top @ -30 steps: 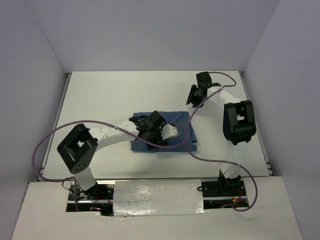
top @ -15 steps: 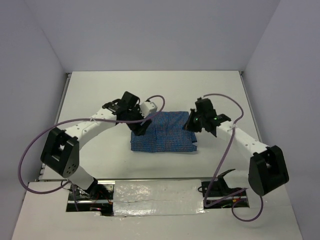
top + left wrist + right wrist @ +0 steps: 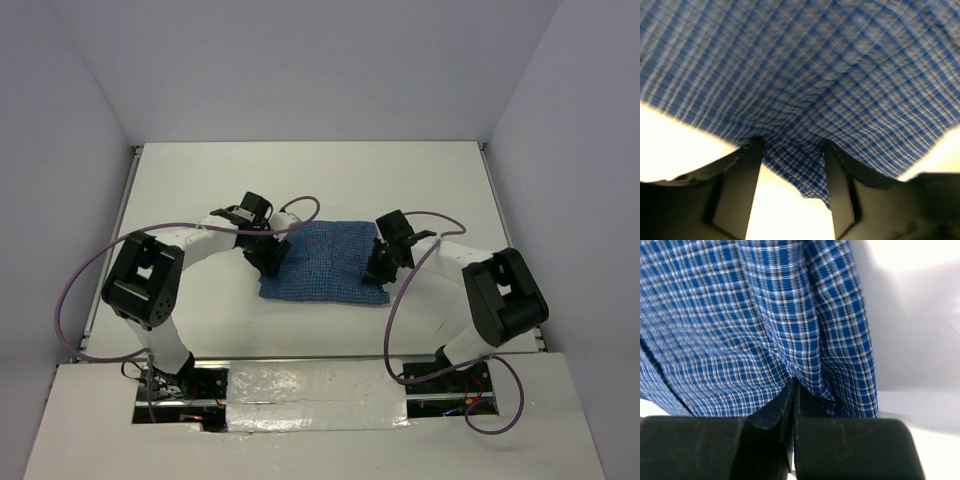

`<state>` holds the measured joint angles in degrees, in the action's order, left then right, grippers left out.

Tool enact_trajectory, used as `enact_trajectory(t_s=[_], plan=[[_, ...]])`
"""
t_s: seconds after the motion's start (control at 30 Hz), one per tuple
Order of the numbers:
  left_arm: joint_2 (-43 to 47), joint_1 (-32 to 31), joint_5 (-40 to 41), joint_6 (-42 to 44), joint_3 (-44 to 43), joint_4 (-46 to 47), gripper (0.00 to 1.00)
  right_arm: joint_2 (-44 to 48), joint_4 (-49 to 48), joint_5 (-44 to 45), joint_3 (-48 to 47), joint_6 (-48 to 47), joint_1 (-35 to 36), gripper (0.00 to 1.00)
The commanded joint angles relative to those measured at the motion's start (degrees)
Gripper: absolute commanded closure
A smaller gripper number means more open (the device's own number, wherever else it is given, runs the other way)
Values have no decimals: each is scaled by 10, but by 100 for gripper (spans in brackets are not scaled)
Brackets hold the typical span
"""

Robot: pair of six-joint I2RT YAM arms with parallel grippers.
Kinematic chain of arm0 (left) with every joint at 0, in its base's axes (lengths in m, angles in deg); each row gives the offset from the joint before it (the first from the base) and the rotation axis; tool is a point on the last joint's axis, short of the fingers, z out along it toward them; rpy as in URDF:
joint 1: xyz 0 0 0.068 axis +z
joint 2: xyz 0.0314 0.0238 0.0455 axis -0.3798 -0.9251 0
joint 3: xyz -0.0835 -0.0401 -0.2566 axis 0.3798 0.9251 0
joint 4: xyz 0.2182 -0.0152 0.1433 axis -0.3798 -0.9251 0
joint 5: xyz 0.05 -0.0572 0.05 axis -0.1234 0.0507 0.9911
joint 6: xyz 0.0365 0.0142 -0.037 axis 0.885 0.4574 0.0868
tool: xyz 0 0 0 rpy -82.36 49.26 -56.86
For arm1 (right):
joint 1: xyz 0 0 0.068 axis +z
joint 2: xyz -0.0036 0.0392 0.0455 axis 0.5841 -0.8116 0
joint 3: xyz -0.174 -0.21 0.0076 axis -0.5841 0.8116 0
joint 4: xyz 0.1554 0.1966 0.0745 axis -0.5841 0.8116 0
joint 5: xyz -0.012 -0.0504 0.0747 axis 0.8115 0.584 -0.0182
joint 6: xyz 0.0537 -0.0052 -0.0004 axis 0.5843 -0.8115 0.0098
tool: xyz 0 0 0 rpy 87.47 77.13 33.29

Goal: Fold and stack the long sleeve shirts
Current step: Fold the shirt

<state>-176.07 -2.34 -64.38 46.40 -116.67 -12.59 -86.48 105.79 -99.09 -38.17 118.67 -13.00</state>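
Shirt (image 3: 325, 262) lies folded into a rough rectangle on the table (image 3: 200, 190), between your two grippers. Your right gripper (image 3: 380, 262) has its fingers pressed together on a gathered fold at the cloth's edge, right at the fingertips. Your left gripper (image 3: 268, 255) stands with fingers apart, straddling a pucker of checked cloth that sits between them but is not yet pinched. Close the left fingers fully on that pucker before you lift anything, and make sure they take every layer, not only the top one. Then raise both sides together at an even height, so the cloth is taut between the two sets of fingers and the fold lands square.
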Motion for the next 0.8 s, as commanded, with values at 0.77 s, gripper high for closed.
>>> enact_trajectory(t_s=[0.77], plan=[[75, 366, 185, 141, 85, 49, 39, -449, 58, -114, -615, 87, 271, 100]])
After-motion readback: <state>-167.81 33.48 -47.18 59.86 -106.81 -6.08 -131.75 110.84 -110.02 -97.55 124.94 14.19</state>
